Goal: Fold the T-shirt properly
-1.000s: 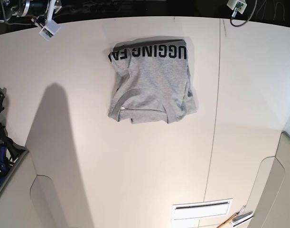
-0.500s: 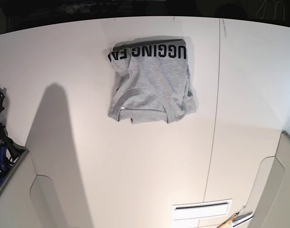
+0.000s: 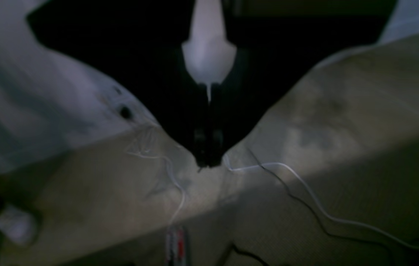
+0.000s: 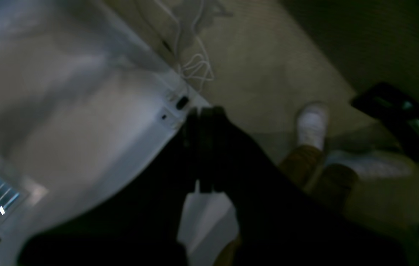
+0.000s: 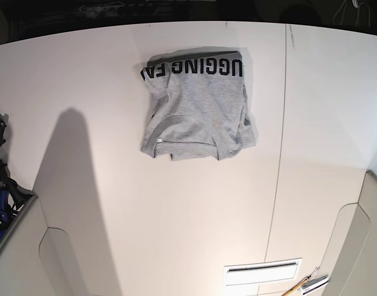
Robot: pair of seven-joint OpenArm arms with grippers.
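While the T-shirt [image 5: 197, 108] lies folded into a compact block near the tabletop's [image 5: 114, 216] far edge, lettering along its far side, judge whether its uneven near hem needs squaring. Your left gripper [image 3: 208, 162] and right gripper [image 4: 203, 114] are both clenched and empty, off the table over the floor.

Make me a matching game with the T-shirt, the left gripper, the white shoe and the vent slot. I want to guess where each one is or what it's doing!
Things:
1. T-shirt
2. left gripper
3. white shoe
4. vent slot

Clues:
A. on the carpet floor
B. shut, holding nothing
C. folded on the table, black letters along the far edge
D. set in the table's near edge

Pairs: 1-C, 2-B, 3-A, 4-D
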